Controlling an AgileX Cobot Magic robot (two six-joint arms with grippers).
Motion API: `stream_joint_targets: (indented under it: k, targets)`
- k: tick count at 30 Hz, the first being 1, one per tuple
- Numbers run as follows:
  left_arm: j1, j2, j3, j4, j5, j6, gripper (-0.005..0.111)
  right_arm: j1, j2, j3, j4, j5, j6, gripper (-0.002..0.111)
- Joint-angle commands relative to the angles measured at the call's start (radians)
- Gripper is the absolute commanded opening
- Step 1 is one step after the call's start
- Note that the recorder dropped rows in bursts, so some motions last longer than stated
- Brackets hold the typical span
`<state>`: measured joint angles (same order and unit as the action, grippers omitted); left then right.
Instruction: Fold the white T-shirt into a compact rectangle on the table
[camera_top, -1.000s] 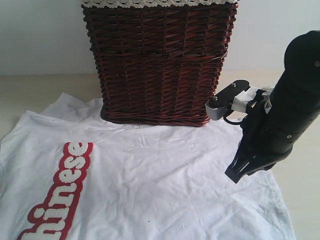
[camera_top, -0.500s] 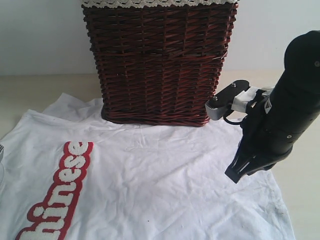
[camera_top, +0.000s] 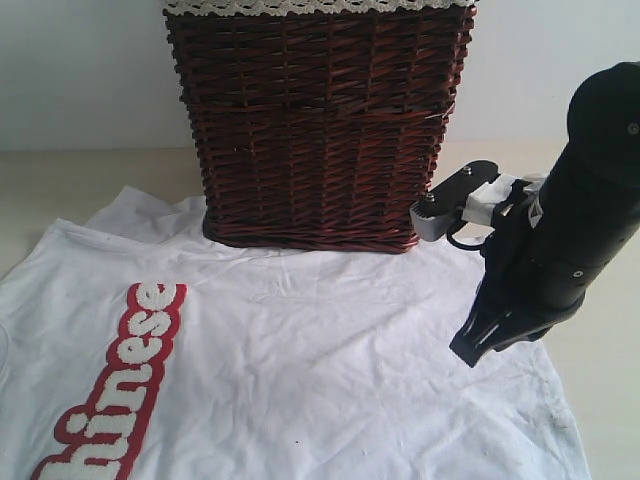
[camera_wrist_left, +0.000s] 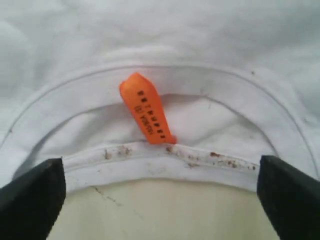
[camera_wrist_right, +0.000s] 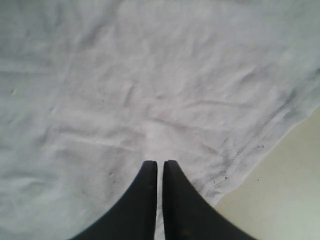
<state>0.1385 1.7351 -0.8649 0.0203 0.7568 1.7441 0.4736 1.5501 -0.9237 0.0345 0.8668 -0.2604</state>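
Two black pincers are seen over one white cotton T-shirt (camera_top: 330, 380), which is spread flat and lightly creased across the smooth pale beige table (camera_top: 50, 175). Nearest in the exterior view, at 7 o'clock, a long red patch with fuzzy white letters (camera_top: 120, 390) is carried by the shirt's front. Faint dark specks are scattered on the cloth near its hem at 5 o'clock.

In the left wrist view the left pincer (camera_wrist_left: 160, 200) is held spread wide, its blunt black fingers (camera_wrist_left: 32, 197) standing well apart on either side of the curved, stitched collar (camera_wrist_left: 160, 165). Nothing is clamped between them; bare table and the stained collar edge lie in the gap. A small, glossy orange tag with dark print (camera_wrist_left: 146, 109) is attached inside the neckline.

At 4 o'clock in the exterior view the right pincer (camera_top: 470, 350) is pointed down at the shirt. In its wrist view the tapered tips (camera_wrist_right: 160, 167) are pressed almost together, with only a thin slit between them and no cloth gripped. Whether the fabric is touched cannot be told.

Farther back, at 12 o'clock, a tall dark brown wicker basket (camera_top: 320, 130) of tightly woven strands is set on the shirt's far edge, and a lace-edged cloth liner (camera_top: 310, 6) is folded over its rim.
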Motion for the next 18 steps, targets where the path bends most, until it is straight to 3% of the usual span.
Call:
stream_joint_targets:
  k: [1,12,18]
  targets:
    - [0.001,0.016,0.001,-0.031,0.038,0.040,0.105,-0.003,-0.002,-0.011,0.002,-0.002,-0.006,0.007]
    - [0.001,0.078,0.028,0.017,-0.002,0.037,0.105,-0.003,-0.002,-0.011,0.021,0.000,-0.038,0.007]
    - [0.001,0.097,0.036,0.026,-0.129,-0.015,0.105,-0.003,-0.002,-0.011,0.036,0.000,-0.050,0.007]
